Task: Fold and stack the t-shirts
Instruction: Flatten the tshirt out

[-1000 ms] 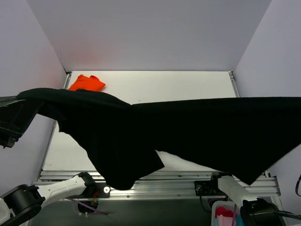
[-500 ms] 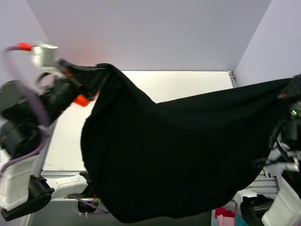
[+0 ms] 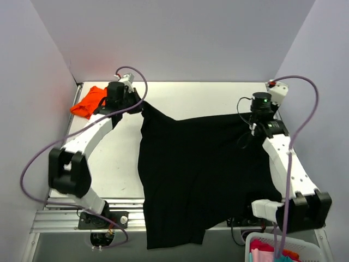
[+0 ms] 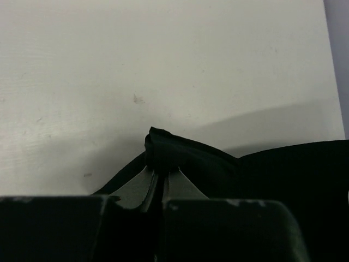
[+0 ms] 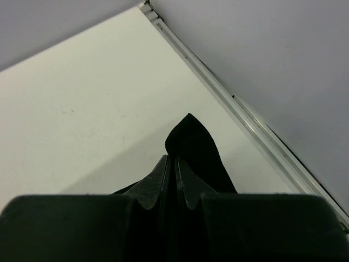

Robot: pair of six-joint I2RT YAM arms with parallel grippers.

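Observation:
The black t-shirt [image 3: 196, 169] is stretched between both grippers and hangs spread above the table, its lower end hanging over the near edge. My left gripper [image 3: 143, 105] is shut on its far left corner; in the left wrist view [image 4: 159, 170] the cloth [image 4: 180, 155] bunches at the fingertips. My right gripper [image 3: 255, 124] is shut on the far right corner; in the right wrist view [image 5: 175, 159] a point of cloth [image 5: 193, 143] sticks out past the tips. The orange t-shirt [image 3: 88, 101] lies bunched at the far left corner of the table.
The white table [image 3: 196, 98] is walled on three sides by grey panels. A metal rail [image 5: 240, 106] runs along the right edge. A white basket [image 3: 275, 248] with coloured cloth stands below the near right corner.
Both arms have swung from high near the camera out to the far side of the table. The black shirt has come down but is still held in the air over the table.

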